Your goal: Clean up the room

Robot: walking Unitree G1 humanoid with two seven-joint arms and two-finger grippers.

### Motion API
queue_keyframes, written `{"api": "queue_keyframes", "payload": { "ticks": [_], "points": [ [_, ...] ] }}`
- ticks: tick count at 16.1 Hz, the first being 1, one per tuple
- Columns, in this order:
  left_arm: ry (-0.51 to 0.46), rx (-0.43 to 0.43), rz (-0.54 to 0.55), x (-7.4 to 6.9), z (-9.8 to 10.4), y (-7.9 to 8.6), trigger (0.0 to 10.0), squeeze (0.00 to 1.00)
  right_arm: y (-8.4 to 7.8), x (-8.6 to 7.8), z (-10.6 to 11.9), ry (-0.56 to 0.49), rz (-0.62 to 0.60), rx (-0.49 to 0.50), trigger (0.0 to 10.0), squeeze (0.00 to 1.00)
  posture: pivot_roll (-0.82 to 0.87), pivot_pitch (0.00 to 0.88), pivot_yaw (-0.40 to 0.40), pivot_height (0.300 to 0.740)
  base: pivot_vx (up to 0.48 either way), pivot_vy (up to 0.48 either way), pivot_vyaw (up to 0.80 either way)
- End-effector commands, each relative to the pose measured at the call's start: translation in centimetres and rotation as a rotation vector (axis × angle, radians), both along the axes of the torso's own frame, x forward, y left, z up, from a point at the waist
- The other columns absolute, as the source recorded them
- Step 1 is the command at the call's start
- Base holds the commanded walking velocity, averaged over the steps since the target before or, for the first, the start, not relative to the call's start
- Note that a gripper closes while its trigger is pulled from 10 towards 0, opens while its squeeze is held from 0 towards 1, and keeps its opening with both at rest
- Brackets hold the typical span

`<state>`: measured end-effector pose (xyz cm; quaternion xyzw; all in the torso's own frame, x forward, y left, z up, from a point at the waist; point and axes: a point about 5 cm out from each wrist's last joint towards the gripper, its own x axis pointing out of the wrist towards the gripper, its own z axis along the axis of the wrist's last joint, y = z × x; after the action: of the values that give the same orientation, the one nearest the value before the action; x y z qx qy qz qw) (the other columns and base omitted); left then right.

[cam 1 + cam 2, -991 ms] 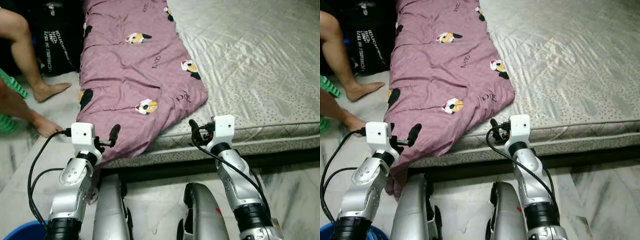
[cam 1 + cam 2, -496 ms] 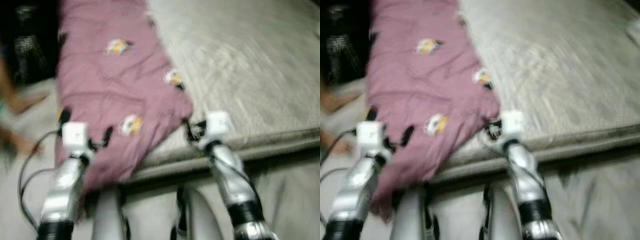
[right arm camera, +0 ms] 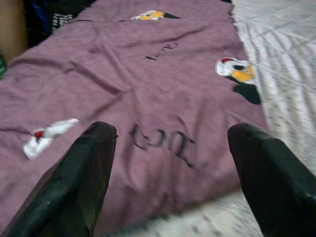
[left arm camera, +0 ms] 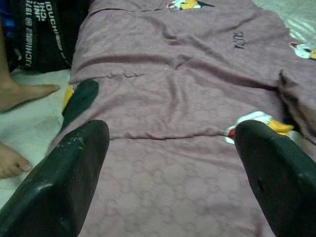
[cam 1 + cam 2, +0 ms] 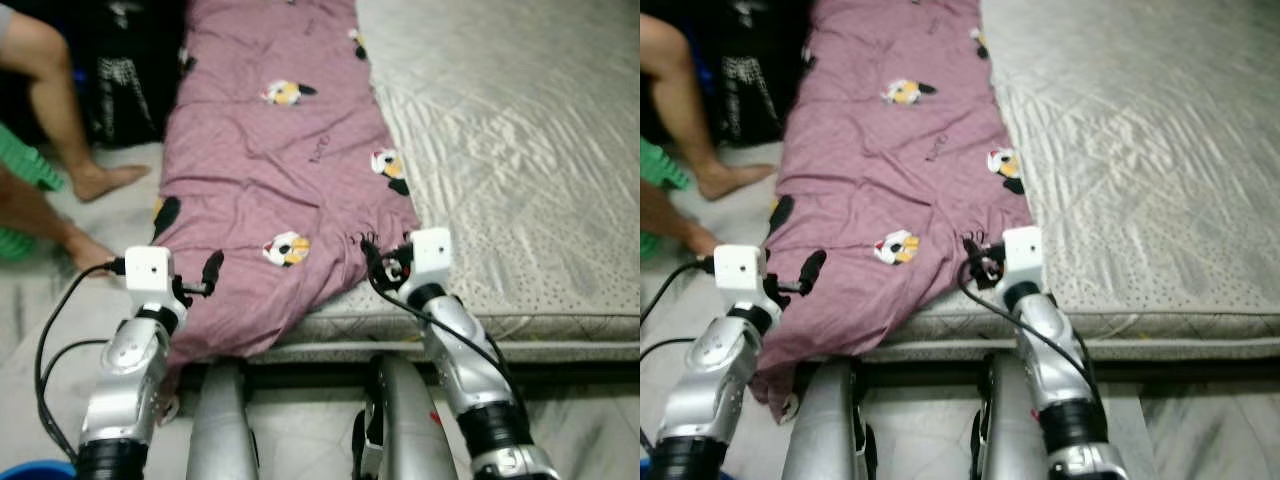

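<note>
Sprawling rumpled mauve blanket [image 5: 270,190] (quilted mattress [image 5: 520,160])

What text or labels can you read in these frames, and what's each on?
Black bag beside the bed: white vertical lettering, too partial and blurred to read; digits like "197" are a guess.
Purple blanket: dark script word, printed several times, too stylised and blurred to read.
No other text.
</note>
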<state>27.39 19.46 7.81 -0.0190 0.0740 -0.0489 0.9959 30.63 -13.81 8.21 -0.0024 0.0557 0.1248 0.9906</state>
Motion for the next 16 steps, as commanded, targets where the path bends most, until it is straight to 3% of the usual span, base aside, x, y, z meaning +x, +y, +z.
{"api": "queue_keyframes", "payload": {
  "ticks": [1, 7, 11, 13, 16],
  "points": [
    [0.017, 0.020, -0.013, 0.2, 0.0, -0.4, 10.0, 0.00, -0.7, 0.2, -0.5, 0.026, -0.024, -0.001, 10.0, 0.00, 0.05, 0.169, 0.005, 0.582, 0.000, 0.000, 0.00],
    [0.045, 0.037, 0.055, -0.7, -0.4, 1.0, 10.0, 0.00, 0.9, 1.5, -0.9, 0.053, 0.022, -0.010, 10.0, 0.00, 0.11, 0.174, -0.021, 0.582, 0.000, 0.000, 0.00],
    [0.031, 0.018, 0.154, -2.1, -0.4, 1.6, 10.0, 0.00, 2.4, 2.3, -1.0, 0.072, 0.127, -0.034, 10.0, 0.00, 0.17, 0.187, -0.113, 0.582, 0.000, 0.000, 0.00],
    [0.040, 0.015, 0.186, -3.0, -0.7, 2.0, 10.0, 0.00, 3.4, 2.6, -0.9, 0.087, 0.191, -0.031, 10.0, 0.00, 0.18, 0.191, -0.123, 0.582, 0.000, 0.000, 0.00],
    [0.046, 0.020, 0.187, -3.3, -0.7, 2.0, 10.0, 0.00, 4.4, 3.0, -0.5, 0.073, 0.245, -0.026, 10.0, 0.00, 0.18, 0.193, -0.114, 0.582, 0.000, 0.000, 0.00]
  ]
}}
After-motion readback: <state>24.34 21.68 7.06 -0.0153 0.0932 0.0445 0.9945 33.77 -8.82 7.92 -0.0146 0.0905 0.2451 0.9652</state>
